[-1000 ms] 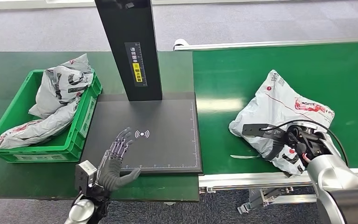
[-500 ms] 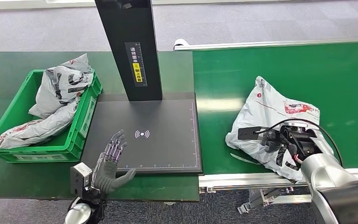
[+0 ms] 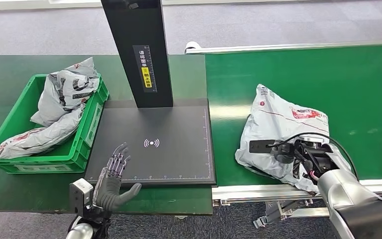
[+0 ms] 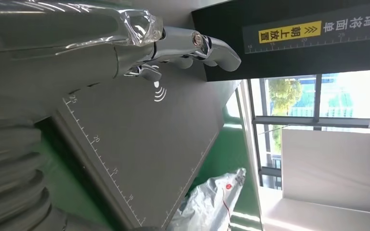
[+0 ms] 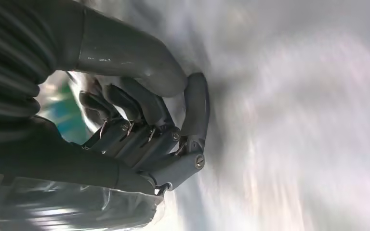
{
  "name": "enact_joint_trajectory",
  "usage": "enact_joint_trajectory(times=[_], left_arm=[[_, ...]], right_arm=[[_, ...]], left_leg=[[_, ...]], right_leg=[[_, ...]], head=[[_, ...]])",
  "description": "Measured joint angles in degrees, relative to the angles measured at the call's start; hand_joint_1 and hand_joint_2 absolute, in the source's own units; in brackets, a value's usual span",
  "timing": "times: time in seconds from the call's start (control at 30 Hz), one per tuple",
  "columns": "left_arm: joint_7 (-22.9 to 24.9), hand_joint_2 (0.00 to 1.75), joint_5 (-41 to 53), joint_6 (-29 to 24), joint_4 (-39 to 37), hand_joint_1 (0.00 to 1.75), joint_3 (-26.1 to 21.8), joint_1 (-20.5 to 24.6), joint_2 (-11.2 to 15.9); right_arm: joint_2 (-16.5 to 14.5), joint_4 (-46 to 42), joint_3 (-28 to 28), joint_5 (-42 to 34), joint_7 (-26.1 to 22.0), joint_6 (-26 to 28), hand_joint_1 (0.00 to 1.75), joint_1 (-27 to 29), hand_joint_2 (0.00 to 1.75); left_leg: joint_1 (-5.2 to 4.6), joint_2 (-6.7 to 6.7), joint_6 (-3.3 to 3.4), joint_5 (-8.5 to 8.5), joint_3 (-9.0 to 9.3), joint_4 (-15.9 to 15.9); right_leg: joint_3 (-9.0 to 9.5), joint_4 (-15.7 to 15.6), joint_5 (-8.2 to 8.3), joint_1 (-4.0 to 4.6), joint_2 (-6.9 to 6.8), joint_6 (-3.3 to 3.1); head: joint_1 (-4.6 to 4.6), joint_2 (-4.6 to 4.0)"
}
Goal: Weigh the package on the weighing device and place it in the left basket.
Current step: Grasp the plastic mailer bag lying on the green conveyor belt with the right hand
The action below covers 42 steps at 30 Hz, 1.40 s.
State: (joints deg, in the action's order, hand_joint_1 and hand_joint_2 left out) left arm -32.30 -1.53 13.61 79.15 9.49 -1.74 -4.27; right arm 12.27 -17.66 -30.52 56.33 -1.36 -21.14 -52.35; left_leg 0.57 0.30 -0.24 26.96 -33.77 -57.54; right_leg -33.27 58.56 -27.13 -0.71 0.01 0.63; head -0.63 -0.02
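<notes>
A grey-white plastic package (image 3: 278, 124) with red print lies on the green conveyor belt (image 3: 328, 74), right of the black weighing plate (image 3: 179, 129). My right hand (image 3: 298, 155) grips the package at its near edge. In the right wrist view the dark fingers (image 5: 149, 134) are curled into the grey film of the package (image 5: 294, 120). Fingers spread and holding nothing, my left hand (image 3: 112, 175) hovers over the plate's near-left corner. The left wrist view shows that hand's fingers (image 4: 192, 45) above the plate (image 4: 139, 144), with the package (image 4: 212, 207) beyond.
A green basket (image 3: 10, 164) on the left of the dark table holds two grey packages (image 3: 64, 94). A black post (image 3: 139, 50) with a yellow label rises from the back of the plate. The conveyor's metal rail (image 3: 258, 190) runs along the front.
My right hand has dragged the package leftward along the belt, closer to the weighing plate. My left hand has drawn back toward the plate's near edge.
</notes>
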Motion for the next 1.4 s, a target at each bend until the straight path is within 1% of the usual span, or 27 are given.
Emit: enact_joint_trajectory(times=[0.03, 0.07, 0.1, 0.13, 0.17, 0.23, 0.3, 0.4, 0.43, 0.47, 0.5, 0.53, 0.57, 0.6, 0.63, 0.67, 0.7, 0.8, 0.9, 0.97, 1.03, 1.17, 1.33, 1.4], left_arm=[[0.0, 1.75, 0.0, 0.0, 1.0, 0.0, -0.2, -0.9, 0.0], [0.0, 1.75, 0.0, 0.0, 2.2, 0.0, -0.5, -1.8, -0.1], [0.1, 1.75, 0.0, 0.0, 3.3, 0.0, -0.8, -2.8, -0.1], [0.2, 1.75, 0.1, 0.1, 4.5, 0.0, -1.1, -3.6, -0.2], [0.2, 1.75, 0.1, 0.1, 5.4, 0.0, -1.3, -4.2, -0.3], [0.3, 1.75, 0.2, 0.1, 7.0, 0.0, -1.7, -5.2, -0.4], [0.4, 1.75, 0.3, 0.1, 8.1, 0.0, -2.0, -5.9, -0.5], [0.3, 1.75, 0.3, 0.0, 9.3, 0.0, -2.4, -6.4, -0.7], [0.3, 1.75, 0.4, 0.0, 9.7, 0.0, -2.4, -6.6, -0.8], [0.3, 1.75, 0.4, 0.0, 10.0, 0.0, -2.5, -6.7, -0.8], [0.3, 1.75, 0.4, 0.0, 10.3, 0.0, -2.6, -6.7, -0.9], [0.3, 1.75, 0.4, 0.0, 10.5, 0.0, -2.6, -6.8, -0.9], [0.3, 1.75, 0.5, 0.0, 10.6, 0.0, -2.6, -6.8, -0.9], [0.3, 1.75, 0.7, 0.0, 10.7, 0.0, -2.6, -6.8, -0.9], [0.3, 1.75, 0.8, 0.1, 10.6, 0.0, -2.6, -6.7, -0.9], [0.2, 1.75, 1.0, 0.1, 10.5, 0.0, -2.7, -6.7, -0.9], [0.2, 1.75, 1.2, 0.1, 10.4, 0.0, -2.7, -6.6, -0.9], [-0.3, 1.75, 1.4, 0.1, 9.9, 0.0, -2.7, -6.1, -0.9], [-0.7, 1.75, 1.3, 0.1, 8.9, 0.0, -2.8, -5.2, -0.9], [-0.8, 1.75, 1.1, 0.1, 8.2, 0.0, -2.8, -4.6, -0.9], [-0.9, 1.75, 1.0, 0.1, 7.6, 0.0, -2.8, -4.2, -0.9], [-0.9, 1.75, 1.0, 0.0, 6.8, 0.0, -2.8, -3.8, -0.9], [-1.0, 1.75, 0.8, -0.1, 5.9, 0.0, -2.8, -3.3, -0.9], [-1.0, 1.75, 0.6, -0.3, 5.4, 0.0, -2.8, -3.0, -0.8]], right_arm=[[-0.4, -0.5, 0.5, -1.1, -1.7, 5.0, 0.37, 0.2, 1.75], [-0.9, -1.3, 1.1, -2.2, -3.6, 10.5, 0.31, 0.4, 1.75], [-1.4, -2.0, 1.8, -3.1, -5.1, 15.2, 0.31, 0.6, 1.75], [-1.9, -2.9, 2.4, -3.7, -6.4, 19.0, 0.24, 0.7, 1.75], [-2.3, -3.6, 2.9, -4.0, -7.2, 21.4, 0.16, 0.7, 1.75], [-3.0, -5.0, 3.7, -4.3, -8.1, 23.7, 0.0, 0.9, 1.75], [-3.4, -6.4, 4.6, -4.7, -9.5, 27.0, 0.0, 1.5, 1.75], [-3.8, -9.5, 6.3, -4.1, -11.9, 36.9, 0.0, 3.0, 1.75], [-3.8, -10.5, 6.7, -3.2, -11.9, 39.7, 0.0, 3.4, 1.75], [-3.9, -11.1, 6.9, -2.1, -11.3, 41.2, 0.0, 3.6, 1.75], [-4.0, -11.6, 6.9, -0.9, -9.9, 40.9, 0.0, 3.8, 1.75], [-4.0, -11.6, 6.9, 0.4, -7.4, 38.4, 0.0, 3.8, 1.75], [-4.1, -11.2, 6.9, 1.5, -4.3, 33.7, 0.0, 3.6, 1.75], [-4.2, -10.7, 6.8, 2.3, -1.0, 27.9, 0.0, 3.5, 1.75], [-4.2, -10.0, 6.8, 2.8, 1.6, 22.4, 0.0, 3.5, 1.75], [-4.3, -9.3, 6.7, 3.0, 3.3, 18.3, 0.0, 3.5, 1.75], [-4.3, -8.7, 6.6, 3.2, 4.1, 16.0, 0.0, 3.6, 1.75], [-4.4, -7.0, 5.8, 4.8, 5.3, 11.4, 0.0, 3.2, 1.75], [-4.4, -5.1, 3.3, 6.9, 4.2, 2.3, 0.0, 2.6, 1.75], [-4.3, -4.3, 1.5, 7.4, 2.6, -1.7, 0.0, 2.6, 1.75], [-4.2, -3.8, 0.1, 7.6, 1.9, -3.2, 0.0, 2.4, 1.75], [-4.1, -3.0, -1.6, 7.8, 1.3, -4.1, 0.0, 1.9, 1.75], [-3.4, -2.4, -4.2, 8.1, -2.5, -8.2, 0.0, 1.4, 1.75], [-3.0, -2.3, -5.6, 7.9, -4.5, -9.8, 0.88, 1.2, 1.75]], left_leg=[[0.0, 0.05, 0.0, 0.0, 0.01, 0.0], [0.0, 0.09, 0.0, 0.01, 0.02, 0.0], [0.01, 0.1, -0.01, 0.01, 0.03, 0.0], [0.01, 0.07, -0.01, 0.01, 0.03, 0.0], [0.02, 0.01, -0.01, 0.0, 0.03, 0.0], [0.03, -0.1, -0.02, 0.0, 0.01, 0.0], [0.02, -0.15, -0.02, -0.01, -0.01, 0.0], [0.01, -0.15, -0.01, -0.01, -0.01, 0.0], [0.0, -0.15, -0.01, -0.01, -0.01, 0.0], [0.0, -0.16, -0.01, -0.01, -0.01, 0.0], [0.0, -0.16, -0.01, 0.0, -0.01, 0.0], [0.0, -0.17, -0.01, 0.0, 0.0, 0.0], [0.0, -0.17, -0.01, 0.0, 0.0, 0.0], [0.0, -0.17, -0.01, 0.0, 0.0, 0.0], [0.01, -0.18, -0.01, -0.01, 0.0, 0.0], [0.01, -0.18, -0.01, -0.01, -0.01, 0.0], [0.01, -0.18, -0.01, -0.01, -0.01, 0.0], [0.01, -0.13, -0.02, -0.01, 0.01, 0.0], [0.01, -0.18, -0.02, -0.01, 0.01, 0.0], [0.01, -0.18, -0.02, -0.01, 0.0, 0.0], [0.01, -0.18, -0.01, -0.01, 0.01, 0.0], [0.01, -0.18, -0.01, -0.01, 0.01, 0.0], [0.01, -0.19, -0.01, -0.01, 0.04, 0.0], [0.01, -0.19, -0.01, -0.01, 0.06, 0.0]], right_leg=[[-0.02, 0.0, 0.0, 0.0, 0.03, 0.0], [-0.04, 0.0, 0.0, 0.01, 0.06, -0.01], [-0.06, 0.0, -0.01, 0.01, 0.07, -0.01], [-0.08, 0.0, -0.02, 0.01, 0.05, -0.01], [-0.07, 0.0, -0.03, 0.01, 0.0, -0.01], [-0.04, 0.0, -0.07, 0.02, -0.11, 0.0], [-0.01, 0.0, -0.07, 0.02, -0.16, 0.0], [-0.01, 0.0, -0.07, 0.0, -0.15, 0.01], [-0.01, 0.0, -0.07, 0.0, -0.16, 0.01], [-0.01, 0.0, -0.07, 0.0, -0.16, 0.01], [-0.01, 0.0, -0.07, -0.01, -0.16, 0.01], [-0.01, 0.0, -0.07, -0.01, -0.16, 0.01], [-0.01, 0.0, -0.07, -0.01, -0.16, 0.01], [0.0, 0.0, -0.07, 0.0, -0.16, 0.01], [-0.01, 0.0, -0.07, 0.0, -0.17, 0.01], [-0.01, 0.0, -0.06, 0.0, -0.17, 0.01], [-0.01, 0.0, -0.05, 0.0, -0.16, 0.01], [-0.03, 0.0, -0.05, 0.0, -0.14, 0.0], [-0.03, 0.0, -0.05, 0.01, -0.15, 0.0], [-0.03, 0.0, -0.05, 0.01, -0.15, 0.0], [-0.02, 0.0, -0.05, 0.0, -0.15, 0.0], [-0.02, 0.0, -0.05, 0.0, -0.15, 0.0], [0.01, 0.0, -0.05, 0.0, -0.16, 0.0], [0.02, 0.0, -0.05, 0.0, -0.16, 0.0]], head=[[0.01, 0.0], [0.02, 0.0], [0.03, 0.0], [0.04, -0.01], [0.03, -0.01], [0.02, -0.01], [0.01, -0.01], [0.01, -0.01], [0.01, 0.0], [0.01, 0.0], [0.01, 0.01], [0.01, 0.01], [0.02, 0.0], [0.01, 0.0], [0.0, -0.01], [0.0, -0.01], [0.01, -0.01], [0.02, 0.0], [0.01, 0.0], [0.02, 0.0], [0.02, 0.0], [0.01, 0.0], [0.01, 0.0], [0.02, -0.01]])
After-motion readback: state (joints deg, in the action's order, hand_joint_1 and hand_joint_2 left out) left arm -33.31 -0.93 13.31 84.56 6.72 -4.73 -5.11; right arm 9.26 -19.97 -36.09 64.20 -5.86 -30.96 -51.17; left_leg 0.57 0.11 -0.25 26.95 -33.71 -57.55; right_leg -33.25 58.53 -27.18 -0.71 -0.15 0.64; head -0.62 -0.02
